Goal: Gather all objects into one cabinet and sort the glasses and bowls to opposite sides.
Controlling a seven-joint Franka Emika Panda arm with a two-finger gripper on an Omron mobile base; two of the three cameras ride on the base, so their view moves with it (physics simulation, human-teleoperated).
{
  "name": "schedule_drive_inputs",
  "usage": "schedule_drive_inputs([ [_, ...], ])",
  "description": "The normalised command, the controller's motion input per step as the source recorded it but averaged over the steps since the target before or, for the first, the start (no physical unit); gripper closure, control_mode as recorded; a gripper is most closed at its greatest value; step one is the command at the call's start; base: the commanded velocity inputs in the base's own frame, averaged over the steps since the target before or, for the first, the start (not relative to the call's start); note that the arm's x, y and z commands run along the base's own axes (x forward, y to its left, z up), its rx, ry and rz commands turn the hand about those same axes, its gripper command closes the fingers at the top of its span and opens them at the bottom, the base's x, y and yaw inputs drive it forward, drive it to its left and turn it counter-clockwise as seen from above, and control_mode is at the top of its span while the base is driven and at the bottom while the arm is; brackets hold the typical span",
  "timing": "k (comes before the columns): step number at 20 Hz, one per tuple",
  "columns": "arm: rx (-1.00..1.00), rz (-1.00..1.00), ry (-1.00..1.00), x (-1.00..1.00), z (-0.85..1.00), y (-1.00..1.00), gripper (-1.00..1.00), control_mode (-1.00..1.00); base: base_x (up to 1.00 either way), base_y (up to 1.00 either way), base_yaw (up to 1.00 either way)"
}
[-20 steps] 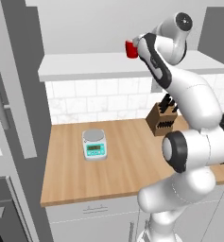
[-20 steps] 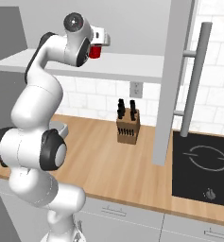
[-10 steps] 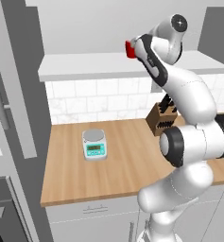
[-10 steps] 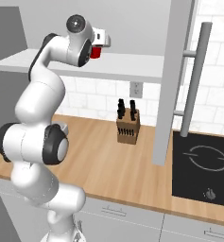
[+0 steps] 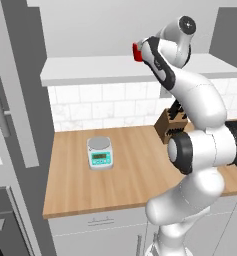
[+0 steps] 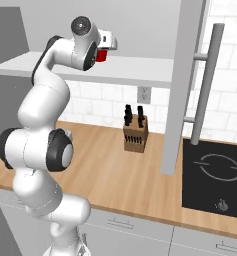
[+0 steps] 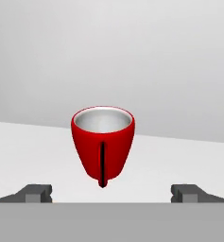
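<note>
A small bright red cup (image 7: 103,144) with a pale inside stands upright on the doorless white shelf (image 7: 33,146), its thin handle edge facing the hand. My gripper (image 7: 111,193) is open just short of it, one fingertip low on each side and nothing between them. From the base views the red cup (image 5: 137,50) (image 6: 102,55) peeks out beside the raised hand at shelf height. A tall grey cabinet door (image 6: 182,85) with a vertical bar handle (image 6: 205,85) hangs to the right. The bowl is out of view.
On the wooden counter (image 5: 135,175) sit a small kitchen scale (image 5: 100,152) and a knife block (image 5: 170,125) (image 6: 135,132). A black cooktop (image 6: 215,175) lies at the right. Another tall grey panel (image 5: 20,85) stands at the left.
The arm's upper links have shifted slightly while the hand stays at the shelf. The red cup has not moved and the jaws are still open.
</note>
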Motion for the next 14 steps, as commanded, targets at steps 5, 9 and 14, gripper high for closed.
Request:
schedule_drive_inputs([
  [5,0.00,0.00,0.00,0.21,-0.08,0.00,-1.00,-1.00,0.00,0.00,0.00],
  [9,0.00,0.00,0.00,0.37,-0.05,0.00,-1.00,-1.00,0.00,0.00,0.00],
  [14,0.00,0.00,0.00,0.25,-0.01,0.00,-1.00,-1.00,0.00,0.00,0.00],
])
